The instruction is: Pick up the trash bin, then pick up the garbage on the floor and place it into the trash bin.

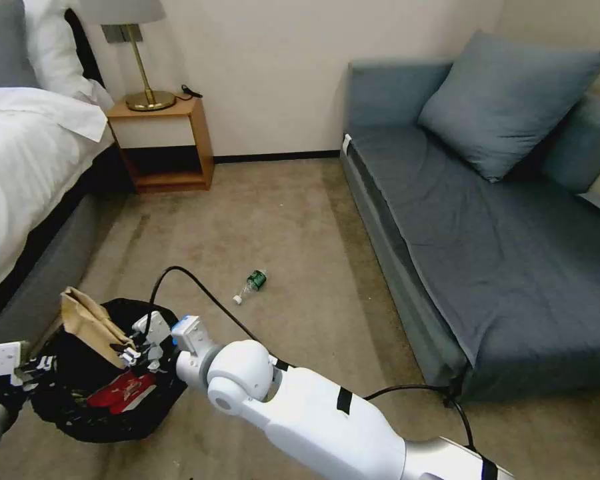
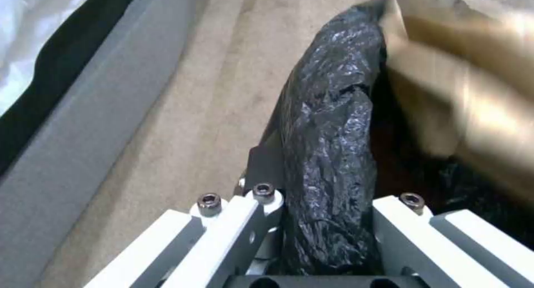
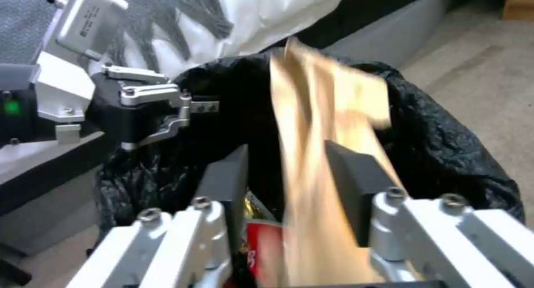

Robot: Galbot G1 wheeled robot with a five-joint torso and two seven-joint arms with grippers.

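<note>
Head view, one trash bin (image 1: 107, 427) clamped at its rim by left gripper (image 2: 323, 221), one paper bag (image 1: 90, 323) between the parted fingers of right gripper (image 1: 135, 352), one red wrapper (image 1: 121, 390) inside, one bottle (image 1: 250, 285) on carpet (image 1: 293, 220).

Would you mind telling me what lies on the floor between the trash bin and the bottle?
Bare carpet: in the head view nothing lies between the trash bin and the bottle.

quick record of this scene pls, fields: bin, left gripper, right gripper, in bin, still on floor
bin: trash bin, black liner, held up beside bed
left gripper: left gripper shut on bin rim
right gripper: right gripper open over bin, brown paper bag between its fingers
in bin: red-white wrapper
still on floor: bottle, lying on its side
</note>
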